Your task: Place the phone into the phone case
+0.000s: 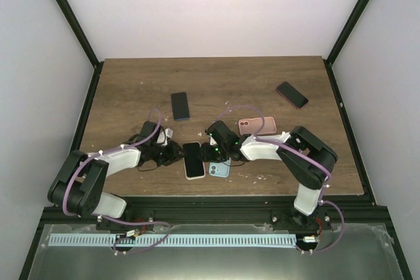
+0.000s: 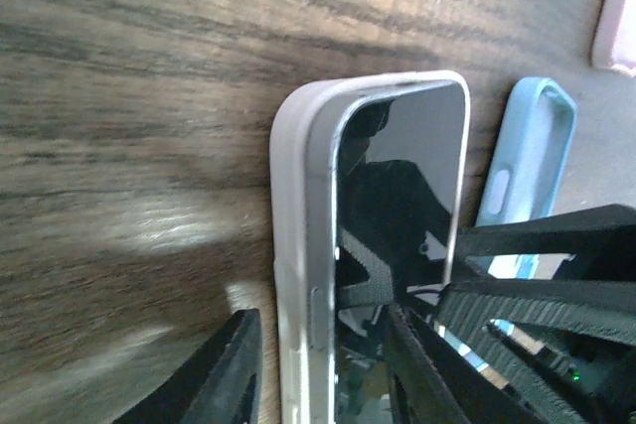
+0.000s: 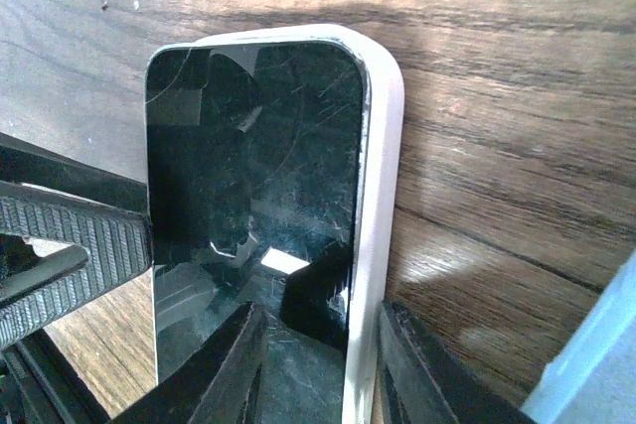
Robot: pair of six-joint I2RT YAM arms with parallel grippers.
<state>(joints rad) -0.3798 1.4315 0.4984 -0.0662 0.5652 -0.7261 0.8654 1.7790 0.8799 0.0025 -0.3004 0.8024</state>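
A black-screened phone (image 1: pixel 192 157) lies face up partly inside a white phone case (image 1: pixel 193 176) near the table's front middle. In the left wrist view one long edge of the phone (image 2: pixel 407 176) stands up above the case's rim (image 2: pixel 298 245). My left gripper (image 2: pixel 323 379) straddles that long edge, jaws apart: one finger (image 2: pixel 224 374) is on the table beside the case and the other is over the screen. In the right wrist view my right gripper (image 3: pixel 323 374) straddles the case's opposite rim (image 3: pixel 378 225) in the same way, with one finger (image 3: pixel 224 369) over the phone (image 3: pixel 258 166). Both grippers (image 1: pixel 172 154) (image 1: pixel 213 152) flank the case.
An empty light blue case (image 1: pixel 220 170) lies just right of the white one and also shows in the left wrist view (image 2: pixel 527 156). A pink case (image 1: pixel 257 124), a dark phone (image 1: pixel 180 105) and another dark phone (image 1: pixel 291 94) lie farther back on the wooden table (image 1: pixel 216 77).
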